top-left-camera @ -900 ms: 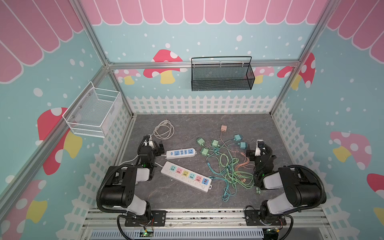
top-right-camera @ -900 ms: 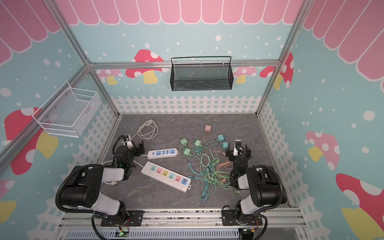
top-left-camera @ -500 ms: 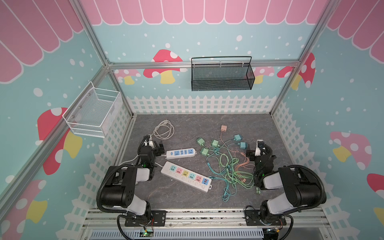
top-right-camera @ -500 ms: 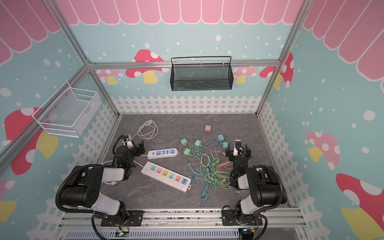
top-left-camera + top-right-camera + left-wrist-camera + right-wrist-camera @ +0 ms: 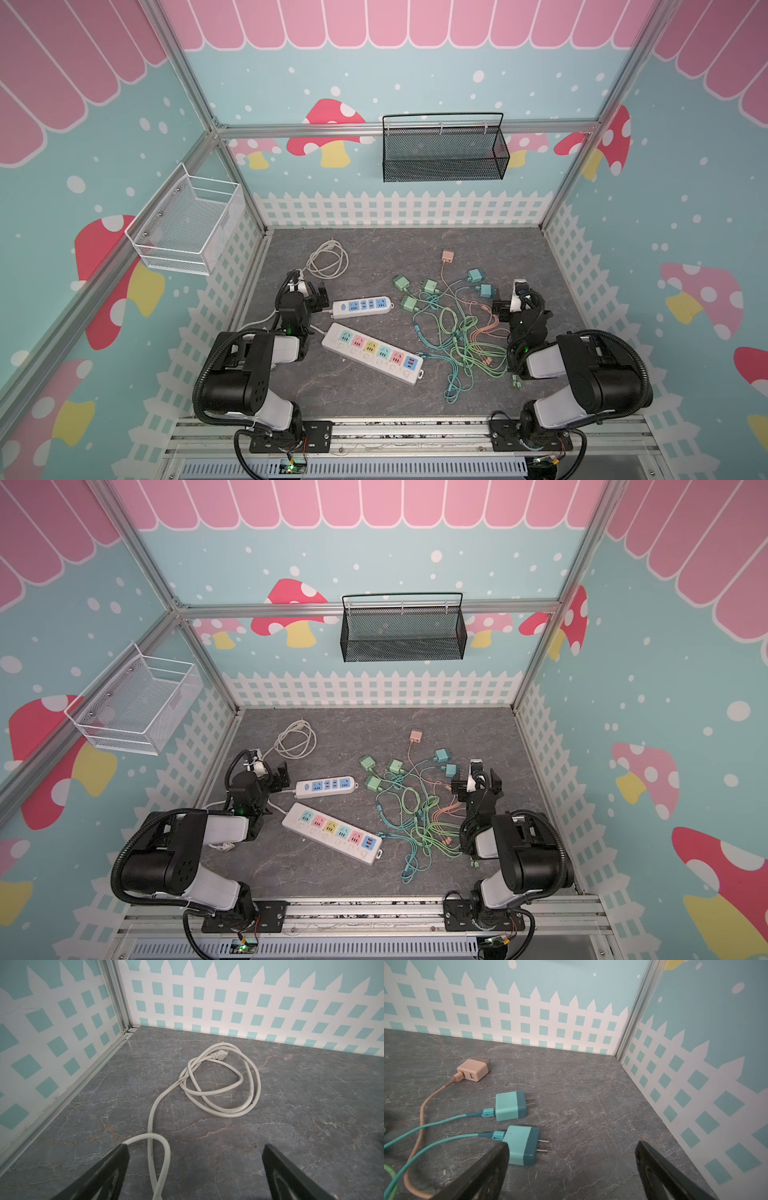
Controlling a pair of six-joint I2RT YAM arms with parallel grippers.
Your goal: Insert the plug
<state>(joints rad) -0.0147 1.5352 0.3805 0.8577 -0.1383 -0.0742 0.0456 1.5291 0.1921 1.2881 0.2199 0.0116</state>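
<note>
Several charger plugs lie on the grey floor with their cables tangled: two teal plugs (image 5: 476, 275) (image 5: 521, 1145), green plugs (image 5: 401, 283) and a tan plug (image 5: 447, 256) (image 5: 475, 1069). A long white power strip (image 5: 374, 353) with coloured sockets lies in the middle. A short strip (image 5: 361, 306) with blue sockets lies behind it. My right gripper (image 5: 513, 297) (image 5: 572, 1151) is open and low over the floor, just right of the nearer teal plug and holding nothing. My left gripper (image 5: 309, 293) (image 5: 195, 1151) is open and empty beside the short strip's left end.
A coiled white cord (image 5: 328, 262) (image 5: 220, 1082) lies at the back left and runs under my left gripper. The cable tangle (image 5: 457, 340) spreads across the right middle. A black mesh basket (image 5: 442, 149) and a white wire basket (image 5: 187, 220) hang on the walls.
</note>
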